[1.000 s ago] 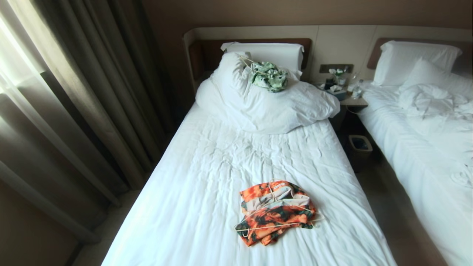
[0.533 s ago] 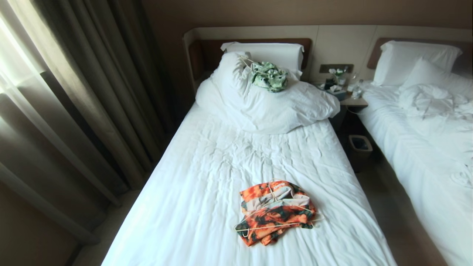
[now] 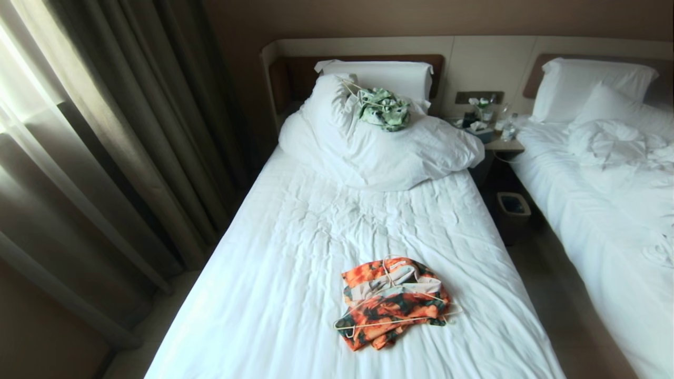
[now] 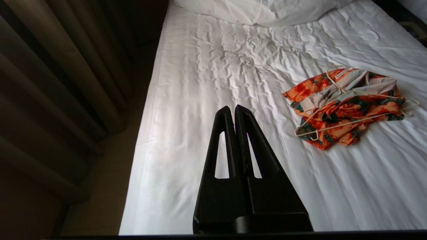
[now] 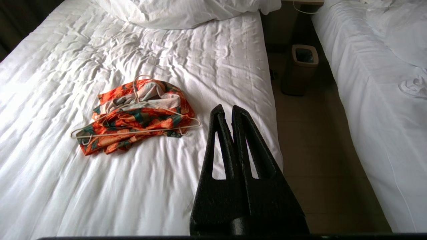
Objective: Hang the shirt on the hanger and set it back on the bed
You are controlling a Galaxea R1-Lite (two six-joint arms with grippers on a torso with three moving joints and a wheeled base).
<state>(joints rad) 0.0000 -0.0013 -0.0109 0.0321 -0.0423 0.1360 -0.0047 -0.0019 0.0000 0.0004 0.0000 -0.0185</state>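
The left gripper (image 4: 235, 107) is hovering over the near left part of the bed (image 3: 295, 263) with its jaws pressed together on nothing, and the right gripper (image 5: 224, 107) is hanging the same way, jaws together and empty, over the bed's right edge beside the gap to the second bed (image 3: 605, 210). Neither is touching anything. Between them, well apart from both, the floral shirt (image 3: 392, 305) is lying in a crumpled heap on the wrinkled sheet, and the wire hanger (image 3: 400, 319) is resting loosely across the top of it, hook pointing toward the bunched duvet (image 3: 379, 152), where a green-and-white garment (image 3: 383, 109) is sitting. The likely trouble is that the thin wire is lying tight against soft folds, so closing jaws may be pinching cloth along with it and dragging the whole heap. The collar opening is also buried in the folds, so threading a hanger shoulder in may be snagging a sleeve instead.
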